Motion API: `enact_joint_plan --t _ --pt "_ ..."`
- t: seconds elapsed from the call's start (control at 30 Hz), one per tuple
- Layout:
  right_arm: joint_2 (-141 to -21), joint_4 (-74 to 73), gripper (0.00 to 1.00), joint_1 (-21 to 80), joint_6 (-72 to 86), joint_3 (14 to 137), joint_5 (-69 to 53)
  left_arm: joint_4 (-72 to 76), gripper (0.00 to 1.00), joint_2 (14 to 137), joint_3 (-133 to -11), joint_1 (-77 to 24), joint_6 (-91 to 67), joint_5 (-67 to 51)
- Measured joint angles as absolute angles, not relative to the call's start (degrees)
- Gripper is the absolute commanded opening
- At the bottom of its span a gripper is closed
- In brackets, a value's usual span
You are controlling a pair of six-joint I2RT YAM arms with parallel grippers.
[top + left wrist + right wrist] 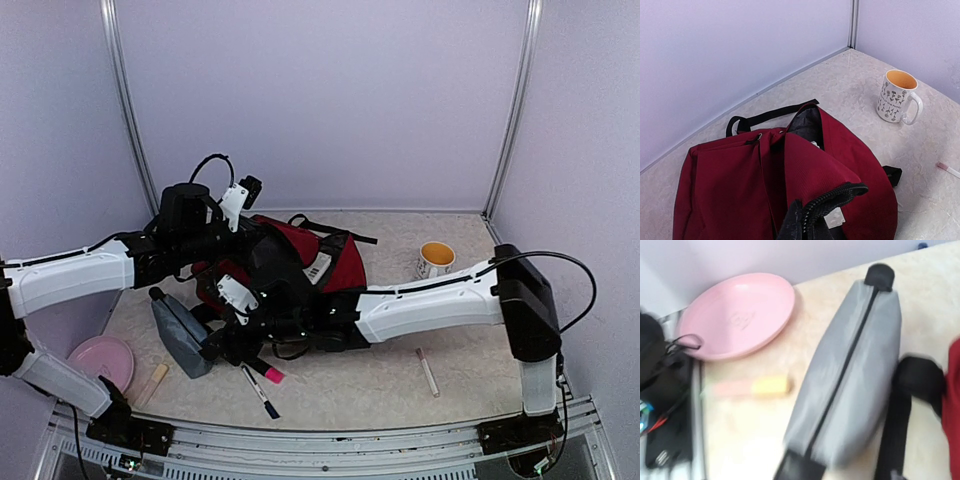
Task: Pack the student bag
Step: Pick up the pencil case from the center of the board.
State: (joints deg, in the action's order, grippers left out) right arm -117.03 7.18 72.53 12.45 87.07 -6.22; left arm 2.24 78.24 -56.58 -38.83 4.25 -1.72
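The student bag [338,262] [730,185], dark red with black straps, lies at the middle of the table with its zipper gaping. My left gripper [807,226] is shut on the black zipper edge and holds that flap up, showing the dark lining. A grey zippered pouch [180,335] [850,375] lies on the table left of the bag. My right gripper [222,338] hovers right beside the pouch's near end. Its fingers do not show in the blurred right wrist view, so I cannot tell how the jaws stand.
A pink plate [100,362] [737,312] sits at the near left. A yellow-tipped marker [152,382] [752,387] lies beside it. A pink marker [268,372] and a dark pen [262,392] lie before the bag. A white mug [435,260] [897,95] stands right, a pale pen [428,372] nearer.
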Motion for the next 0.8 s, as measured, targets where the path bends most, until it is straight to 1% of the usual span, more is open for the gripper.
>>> enact_joint_plan --t 0.07,0.17,0.3,0.4,0.57,0.63,0.73,0.77,0.8 --pt "-122.3 6.8 0.89 72.9 12.1 92.9 -5.1 2.3 0.0 78.0 -55.8 -38.3 3.9 -1.8" --pt "-129.8 4.6 0.95 73.6 11.9 102.2 -2.6 2.3 0.0 77.6 -55.2 -37.9 3.4 -2.0" --pt "-137.9 -1.7 0.95 73.9 12.8 114.4 1.7 2.4 0.0 77.2 -55.2 -37.7 3.3 -2.5" --pt "-141.2 -5.8 0.93 74.1 13.4 119.8 3.2 2.6 0.0 77.2 -55.2 -37.6 3.2 -3.1" --pt "-143.5 -9.9 0.92 74.4 13.9 122.3 3.7 3.0 0.0 77.2 -54.9 -37.6 3.2 -4.1" --pt "-144.8 -11.1 0.85 74.5 13.9 123.5 3.9 3.0 0.0 77.2 -54.8 -37.6 3.3 -4.3" --pt "-146.5 -12.6 0.73 74.5 13.7 124.9 3.9 3.1 0.0 77.2 -54.7 -37.6 3.3 -4.6" --pt "-146.8 -13.0 0.65 74.6 13.7 124.9 3.9 3.1 0.0 77.2 -54.7 -37.6 3.3 -4.6" --pt "-146.9 -13.4 0.51 74.6 13.5 124.9 3.9 3.1 0.0 77.2 -54.7 -37.6 3.3 -4.6"
